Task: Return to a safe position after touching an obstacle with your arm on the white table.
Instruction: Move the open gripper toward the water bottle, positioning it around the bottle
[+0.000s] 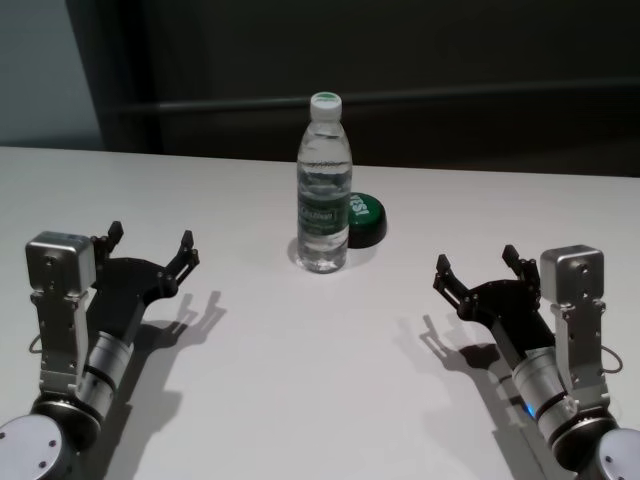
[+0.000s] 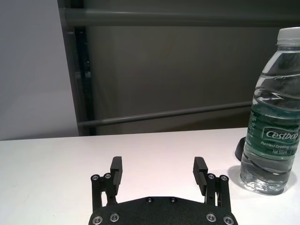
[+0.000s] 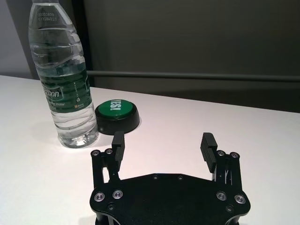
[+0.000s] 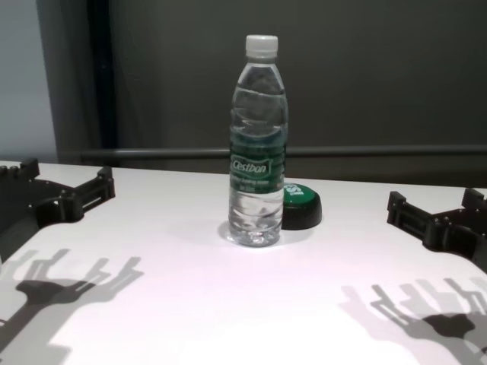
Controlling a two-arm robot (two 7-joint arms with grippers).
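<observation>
Cestbon water bottle (image 1: 324, 190) standing upright on white counter (image 1: 300, 380), well apart from left gripper (image 1: 150, 243) and right gripper (image 1: 478, 265); fingers spread, empty; seemingly resting at safe position already.

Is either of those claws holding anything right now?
No. The left gripper and right gripper are both open and empty, apart from the bottle standing on the table.

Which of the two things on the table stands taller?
The clear water bottle with the white cap; the green-topped button just behind it is low and flat.
</observation>
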